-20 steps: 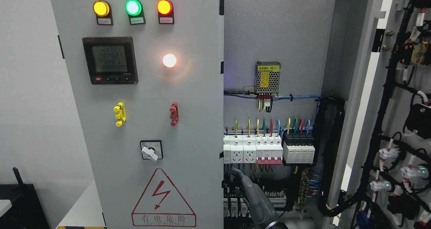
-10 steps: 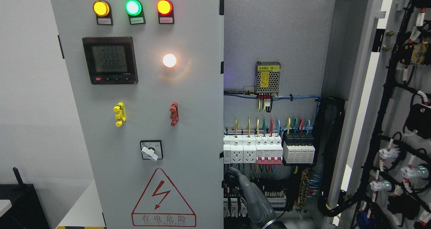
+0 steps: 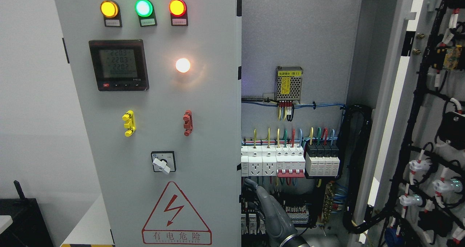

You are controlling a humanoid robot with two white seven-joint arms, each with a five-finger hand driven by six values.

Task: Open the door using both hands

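Below the row of white breakers, a grey robot hand [image 3: 270, 210] rises from the bottom edge of the head view, right of the middle, so it reads as the right hand. Its fingers [image 3: 250, 183] reach up and to the left toward the inner edge of the tall grey steel cabinet door [image 3: 203, 130], which stands closed just to the hand's left. Whether those fingers are spread or curled cannot be told from here, and contact with the door edge is not clear. That door carries a yellow lamp [image 3: 109, 8], a green lamp [image 3: 144, 8], a red lamp [image 3: 177, 7], a black digital meter [image 3: 118, 65] and a red-and-white lightning warning triangle [image 3: 176, 213]. Far to the hand's right, the second grey door [image 3: 428, 130] hangs swung open, with black cable looms on its inner face. No left hand shows. Judging by this, the remaining job is the closed leaf: fingertips should hook behind its free edge, clear of the coloured wiring [image 3: 290, 134] above the hand, then draw outward steadily along the hinge arc.
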